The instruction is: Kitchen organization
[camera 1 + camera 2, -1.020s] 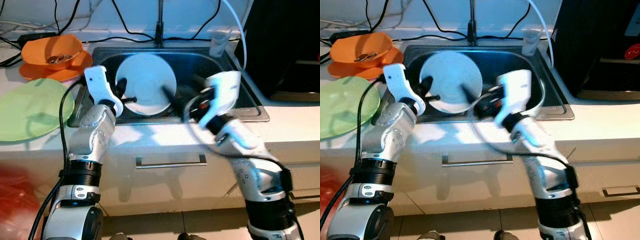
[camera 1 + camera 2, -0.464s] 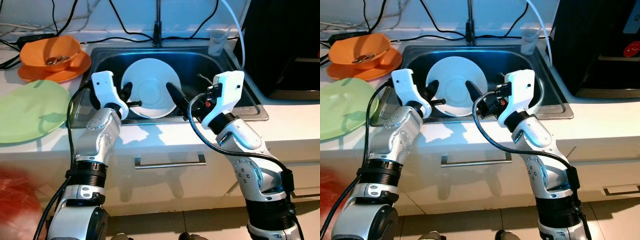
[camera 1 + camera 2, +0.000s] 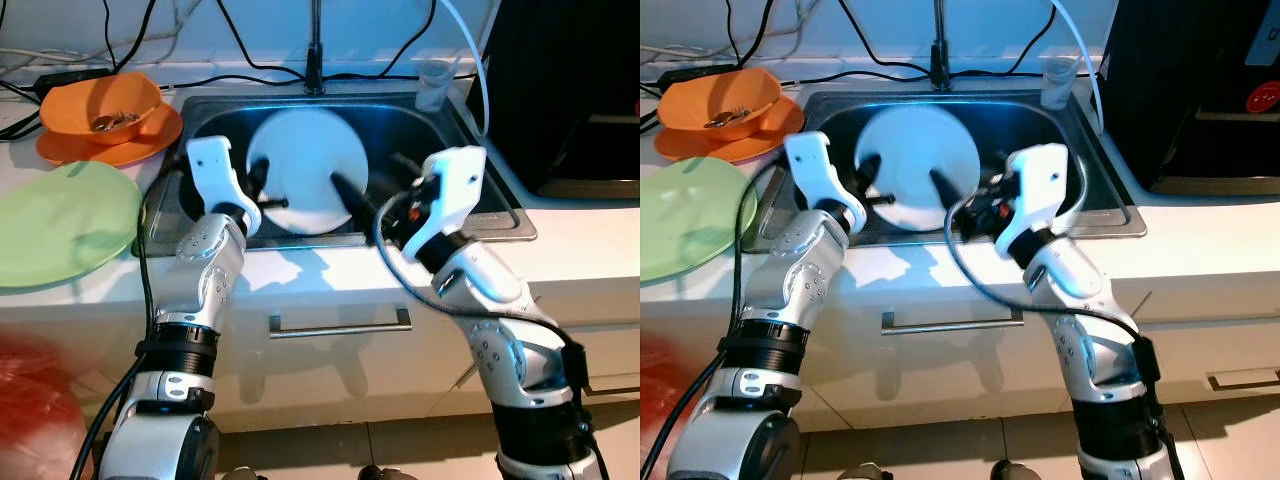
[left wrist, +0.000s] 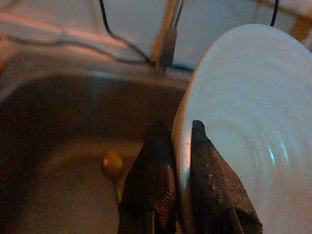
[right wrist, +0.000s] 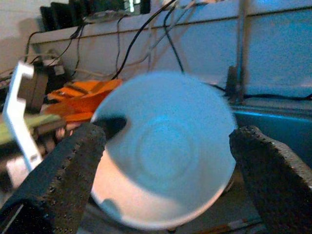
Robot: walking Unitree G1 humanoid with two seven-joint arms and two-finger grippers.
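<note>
You are lifting the white plate [image 3: 308, 170] out of the sink [image 3: 470, 150], judging by its upright tilt. Left gripper [image 4: 181, 161] is pinching the plate's rim between both fingers. Right gripper [image 5: 165, 161] is gaping wide, facing the plate, touching nothing. Next: bring it in carefully on the opposite rim.

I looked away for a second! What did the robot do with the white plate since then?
The left gripper stays clamped on the white plate's rim, holding it upright over the sink. The right gripper, blurred and swinging a second ago, steadied beside the plate, fingers open. The orange bowl and green plate stayed put.
</note>
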